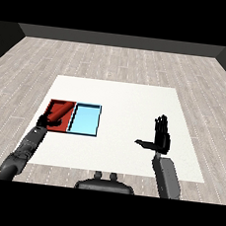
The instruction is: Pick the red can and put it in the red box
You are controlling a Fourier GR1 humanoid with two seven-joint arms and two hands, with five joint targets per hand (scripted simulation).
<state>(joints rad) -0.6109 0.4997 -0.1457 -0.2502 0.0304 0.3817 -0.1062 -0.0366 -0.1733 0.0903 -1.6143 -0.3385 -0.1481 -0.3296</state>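
The red can lies tilted over the red tray at the table's left. Its lower end is in my left hand, whose fingers curl round it. I cannot tell whether the can rests on the tray floor or hangs just above it. My right hand is raised over the right part of the table, far from the can. Its fingers are straight and upright, the thumb sticks out to the left, and it holds nothing.
A light blue tray lies right beside the red tray, touching its right side. The white table stretches between the trays and my right hand. A grey wooden floor surrounds the table.
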